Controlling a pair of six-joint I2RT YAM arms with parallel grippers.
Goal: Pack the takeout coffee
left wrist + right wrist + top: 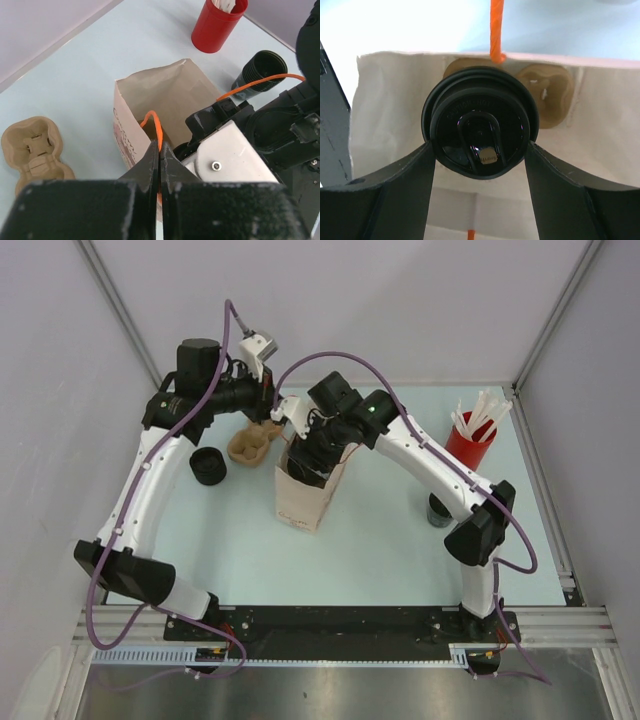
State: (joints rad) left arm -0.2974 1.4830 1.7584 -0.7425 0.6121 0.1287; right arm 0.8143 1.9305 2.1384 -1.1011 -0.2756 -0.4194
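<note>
Takeout coffee (479, 135) held, in paper bag (390, 110) mouth

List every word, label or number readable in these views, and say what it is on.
None reads clearly.
Raised lettering on the takeout coffee lid, above its sip tab: too blurred to read.
Reddish print on the paper bag side, below its orange handle: blurred, unreadable.
</note>
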